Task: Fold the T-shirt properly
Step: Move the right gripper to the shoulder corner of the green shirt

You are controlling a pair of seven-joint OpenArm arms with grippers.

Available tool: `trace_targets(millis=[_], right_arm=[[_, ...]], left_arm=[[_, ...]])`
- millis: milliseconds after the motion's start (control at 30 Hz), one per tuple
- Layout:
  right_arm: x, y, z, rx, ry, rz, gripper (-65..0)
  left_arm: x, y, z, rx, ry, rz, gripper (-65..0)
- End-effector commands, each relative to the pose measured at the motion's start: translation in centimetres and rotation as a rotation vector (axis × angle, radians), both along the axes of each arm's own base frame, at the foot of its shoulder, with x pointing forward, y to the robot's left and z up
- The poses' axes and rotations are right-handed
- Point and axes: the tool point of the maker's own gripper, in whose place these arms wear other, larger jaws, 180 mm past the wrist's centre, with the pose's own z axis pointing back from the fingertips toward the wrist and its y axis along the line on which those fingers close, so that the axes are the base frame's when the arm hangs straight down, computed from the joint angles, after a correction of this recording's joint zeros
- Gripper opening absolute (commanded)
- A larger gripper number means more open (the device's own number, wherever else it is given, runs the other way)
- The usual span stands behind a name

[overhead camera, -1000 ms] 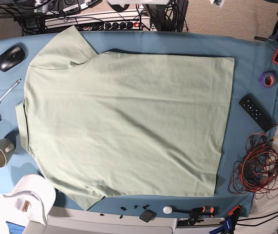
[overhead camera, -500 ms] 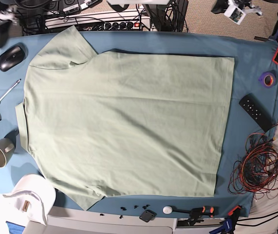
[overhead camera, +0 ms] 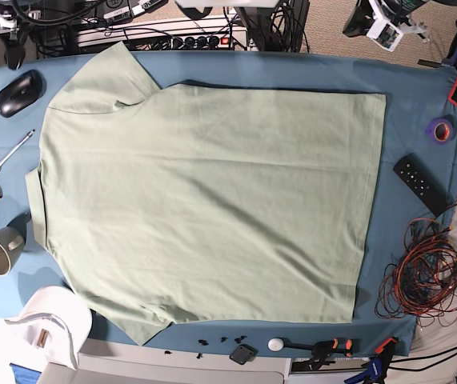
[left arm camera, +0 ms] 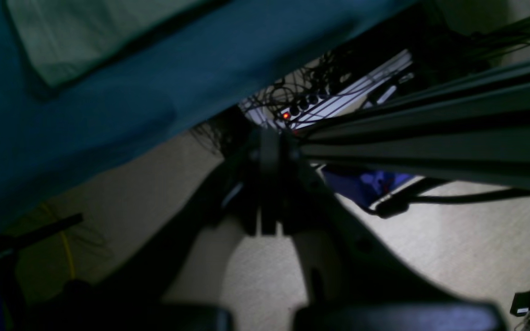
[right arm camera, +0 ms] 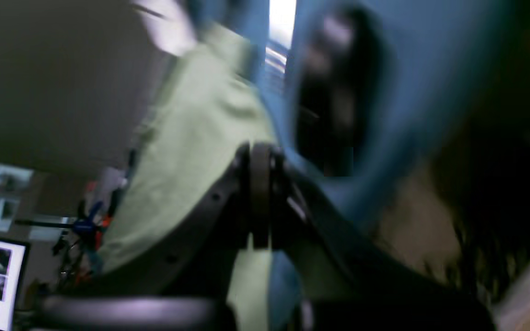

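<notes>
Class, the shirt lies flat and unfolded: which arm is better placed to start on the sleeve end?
Probably the right gripper: it hangs shut beside the T-shirt's upper sleeve. The left gripper is near the hem.

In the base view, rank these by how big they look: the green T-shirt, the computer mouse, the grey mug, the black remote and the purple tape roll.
Largest to smallest:
1. T-shirt, by far
2. remote
3. mouse and mug, too alike to rank
4. tape roll
</notes>
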Motion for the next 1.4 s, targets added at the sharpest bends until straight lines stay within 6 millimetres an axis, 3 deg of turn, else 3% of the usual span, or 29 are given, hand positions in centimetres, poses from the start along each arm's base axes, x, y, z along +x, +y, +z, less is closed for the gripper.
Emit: trace_targets(millis=[0, 67, 133, 367, 533, 700, 767, 1200, 1367], right_arm=[[0.4, -0.3, 1.7, -0.041, -0.036, 0.014, -65.0], [1.3, 0.3, 2.0, -0.054, -0.046, 0.039, -65.0], [2.2, 1.0, 0.8, -0.051, -0.011, 0.065, -64.1], [5.4, 6.9, -4.5, 0.087, 0.087, 0.147, -48.1], [6.2, 10.1, -5.9, 0.143, 0.1, 0.199, -47.3], [5.5, 9.1, -6.1, 0.077, 0.122, 0.161, -47.3], [4.9, 8.7, -6.2, 0.06, 0.131, 0.145, -47.3], [3.6, 8.0, -8.3, -0.076, 0.297, 0.184, -47.3], [2.7, 6.0, -7.6, -0.103, 0.302, 0.129, -47.3]], left_arm=[[0.1, -0.4, 0.6, -0.017, -0.015, -0.008, -65.0], [0.2, -0.4, 0.7, -0.017, -0.02, -0.009, -65.0], [0.6, -0.4, 0.8, -0.017, -0.033, -0.009, -65.0], [0.9, -0.2, 0.6, -0.004, -0.031, -0.013, -65.0], [0.8, -0.2, 0.5, 0.003, -0.026, -0.015, -65.0], [0.8, -0.2, 0.5, 0.003, -0.026, -0.015, -51.1], [0.9, -0.2, 0.5, 0.004, -0.029, -0.017, -48.5], [1.9, -0.1, 0.7, 0.007, -0.059, -0.011, -48.4], [1.9, -0.1, 0.7, 0.007, -0.059, -0.011, -48.4]])
